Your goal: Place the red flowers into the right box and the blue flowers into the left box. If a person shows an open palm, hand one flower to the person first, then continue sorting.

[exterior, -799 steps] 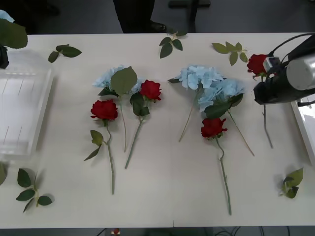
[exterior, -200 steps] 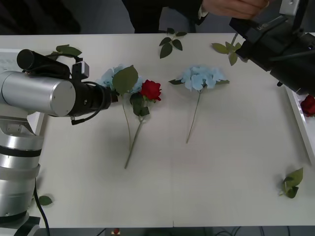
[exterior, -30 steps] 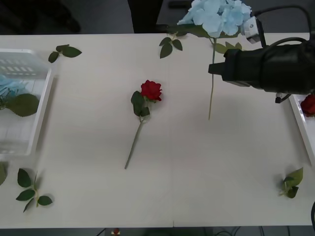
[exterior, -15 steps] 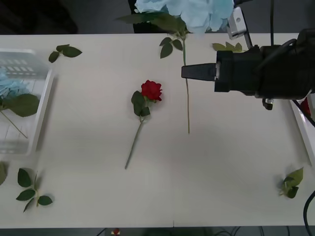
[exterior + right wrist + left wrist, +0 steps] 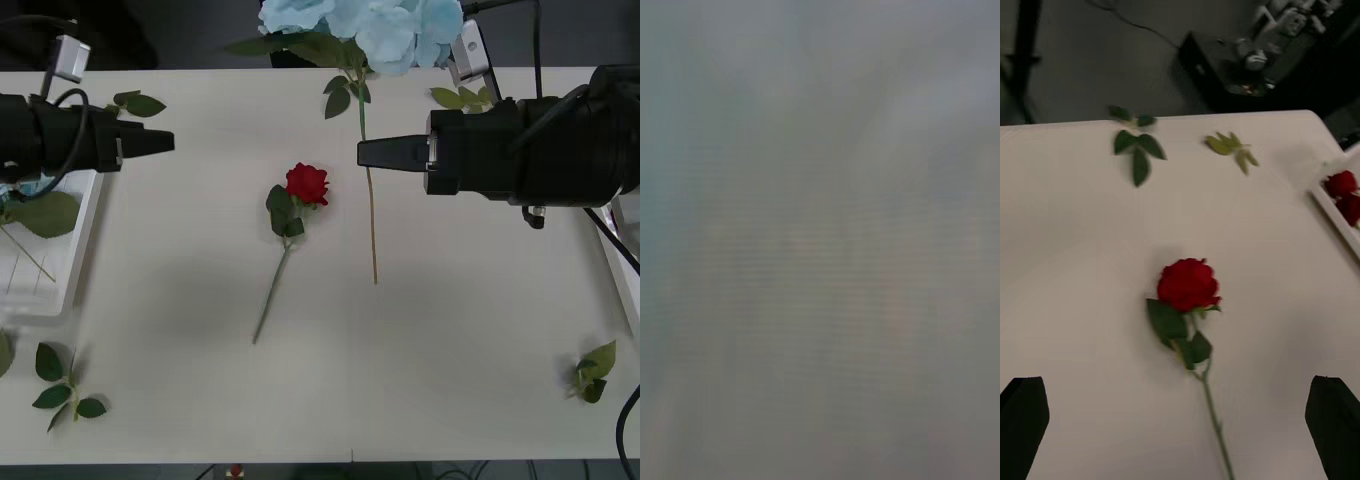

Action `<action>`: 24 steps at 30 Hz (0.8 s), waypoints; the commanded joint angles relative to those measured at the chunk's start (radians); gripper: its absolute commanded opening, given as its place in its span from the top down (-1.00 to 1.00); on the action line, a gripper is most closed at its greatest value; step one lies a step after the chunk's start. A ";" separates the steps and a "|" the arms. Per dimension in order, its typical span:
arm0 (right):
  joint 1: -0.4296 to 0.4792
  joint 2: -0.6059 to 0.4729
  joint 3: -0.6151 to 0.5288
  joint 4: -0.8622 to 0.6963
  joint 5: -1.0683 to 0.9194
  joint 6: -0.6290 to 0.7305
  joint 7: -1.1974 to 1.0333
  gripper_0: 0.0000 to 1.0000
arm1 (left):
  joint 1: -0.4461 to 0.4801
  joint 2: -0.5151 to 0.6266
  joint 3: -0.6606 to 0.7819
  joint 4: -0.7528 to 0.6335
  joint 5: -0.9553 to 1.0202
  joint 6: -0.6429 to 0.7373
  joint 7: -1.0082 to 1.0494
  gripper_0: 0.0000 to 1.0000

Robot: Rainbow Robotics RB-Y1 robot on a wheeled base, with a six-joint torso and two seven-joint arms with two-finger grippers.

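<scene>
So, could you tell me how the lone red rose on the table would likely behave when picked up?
The red rose looks light; its thin stem would likely flex, the bloom drooping. Lying flat, it may slide when nudged.

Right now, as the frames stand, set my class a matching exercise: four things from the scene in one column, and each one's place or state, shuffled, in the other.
Things:
1. blue flower
2. red rose
3. left gripper
4. left box

Places or states:
A. open, at the table's left, above the crate's rim
B. lying on the table's middle
C. at the table's left edge, blue petals and a leaf inside
D. lifted off the table, stem in the right gripper

Pairs: 1-D, 2-B, 3-A, 4-C
</scene>
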 commanded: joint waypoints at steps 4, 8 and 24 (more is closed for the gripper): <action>-0.021 0.011 -0.009 -0.016 -0.016 -0.002 0.047 1.00 | 0.004 -0.092 -0.064 -0.029 0.162 0.146 -0.132 -1.00; -0.021 0.011 -0.009 -0.016 -0.016 -0.002 0.047 1.00 | 0.042 -0.111 -0.167 -0.029 0.300 0.134 -0.219 -1.00; -0.021 0.011 -0.009 -0.016 -0.016 -0.002 0.047 1.00 | 0.129 -0.097 -0.509 -0.096 0.698 -0.047 -0.475 -1.00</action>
